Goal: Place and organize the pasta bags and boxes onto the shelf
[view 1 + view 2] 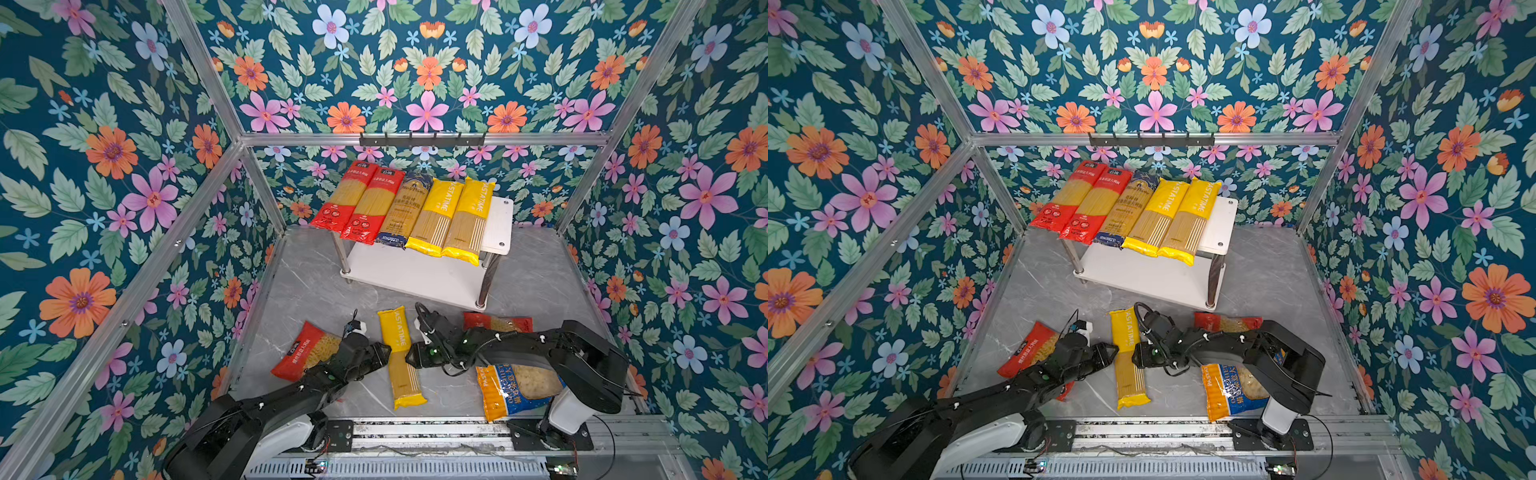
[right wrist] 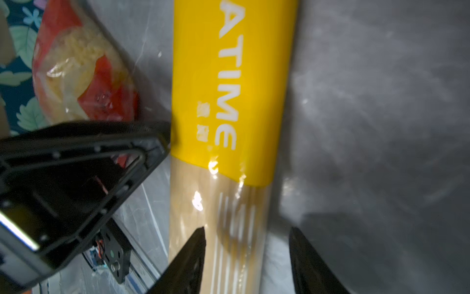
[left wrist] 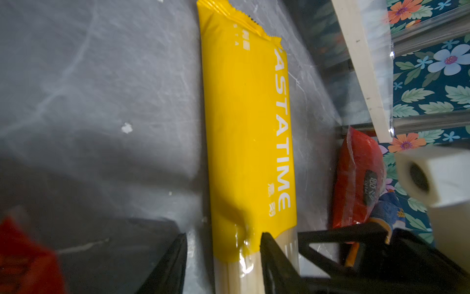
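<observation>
Two arms, same build. Left arm and right arm: matte black links on white base housings. Black cables run outside, held by white ties. Small green lights sit near the wrists. Left tool's fingers: black open triangular frames with tiny screws.

Glossy plastic PASTATIME pack, shiny chrome shelf legs

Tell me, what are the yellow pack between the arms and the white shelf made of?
The long yellow PASTATIME pasta pack looks like thin glossy plastic film: glare spots, a crimped end, a see-through half. The small white two-tier shelf has matt boards, perhaps laminated wood; its round legs gleam like chromed metal.
</observation>
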